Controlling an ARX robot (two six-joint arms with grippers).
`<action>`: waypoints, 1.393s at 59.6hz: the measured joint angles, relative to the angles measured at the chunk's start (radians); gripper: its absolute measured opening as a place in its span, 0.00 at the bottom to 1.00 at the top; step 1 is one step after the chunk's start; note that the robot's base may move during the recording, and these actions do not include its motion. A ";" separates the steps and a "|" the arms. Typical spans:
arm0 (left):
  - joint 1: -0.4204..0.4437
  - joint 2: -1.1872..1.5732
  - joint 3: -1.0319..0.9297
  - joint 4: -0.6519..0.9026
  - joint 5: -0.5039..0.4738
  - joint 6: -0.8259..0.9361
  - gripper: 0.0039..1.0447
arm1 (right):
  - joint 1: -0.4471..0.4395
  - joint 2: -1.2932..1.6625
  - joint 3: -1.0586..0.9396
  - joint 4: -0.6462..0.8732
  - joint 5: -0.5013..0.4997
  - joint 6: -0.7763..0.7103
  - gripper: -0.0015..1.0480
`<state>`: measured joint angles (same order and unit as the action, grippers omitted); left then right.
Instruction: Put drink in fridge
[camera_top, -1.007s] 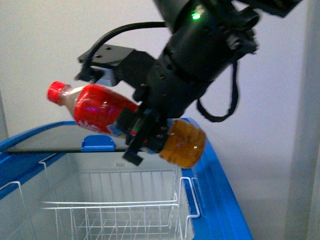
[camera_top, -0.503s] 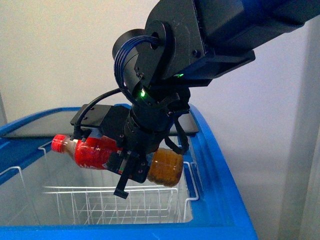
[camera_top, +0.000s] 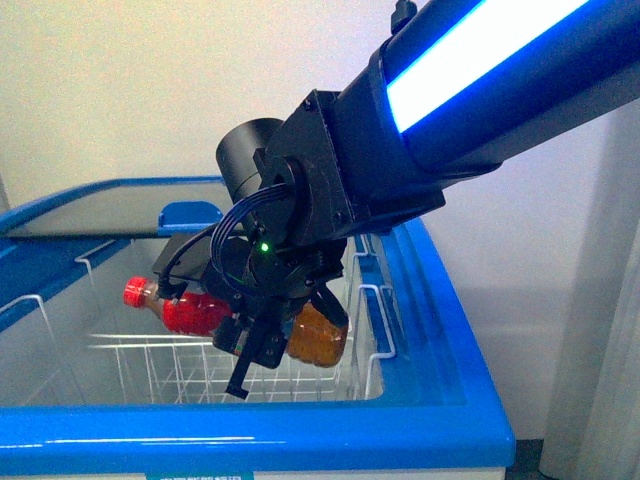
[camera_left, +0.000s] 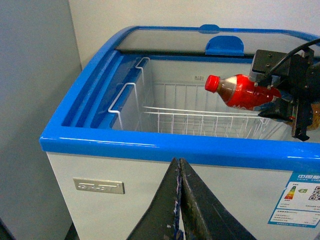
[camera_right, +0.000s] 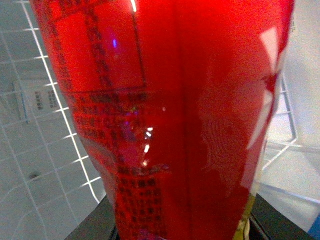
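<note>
Front view: the right arm comes in from the upper right. The right pincer (camera_top: 258, 338) is pinching the drink (camera_top: 195, 312) around its middle. The bottle lies roughly level (cap pointing to the robot's left, amber base to the right). It sits inside the open mouth of the fridge (camera_top: 250, 436), below the blue rim line and above the wire basket (camera_top: 140, 362). It does not touch the basket wires. There is free room beyond the cap to the left wall. The base is near the right-hand basket hook and the right rim, but apart from both. The glass lid (camera_top: 90, 212) is slid to the far side, with its blue handle (camera_top: 190, 214) behind the arm.

Left wrist view: the left pincer (camera_left: 179, 165) is pressed together with nothing in it. It sits outside the fridge, in front of the white front wall and below the front rim. The drink hangs over the basket on the far side of that rim. An energy sticker (camera_left: 303, 193) is on the front wall.

Right wrist view: the red label of the drink (camera_right: 165, 110) fills the frame. Basket wires show beside it. The pincer's fingers are barely visible here, as dark corners.
</note>
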<state>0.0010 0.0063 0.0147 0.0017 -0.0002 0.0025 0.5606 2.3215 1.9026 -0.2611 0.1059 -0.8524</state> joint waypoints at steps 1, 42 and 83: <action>0.000 0.000 0.000 0.000 0.000 0.000 0.02 | 0.000 0.008 0.004 0.010 0.006 0.000 0.37; 0.000 0.000 0.000 0.000 0.000 0.000 0.35 | 0.018 0.211 0.090 0.111 0.057 0.041 0.51; 0.000 0.000 0.000 0.000 0.000 0.000 0.92 | -0.106 -0.455 -0.300 0.167 -0.033 0.415 0.93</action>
<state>0.0010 0.0063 0.0147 0.0013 -0.0002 0.0021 0.4541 1.8664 1.6024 -0.0937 0.0731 -0.4377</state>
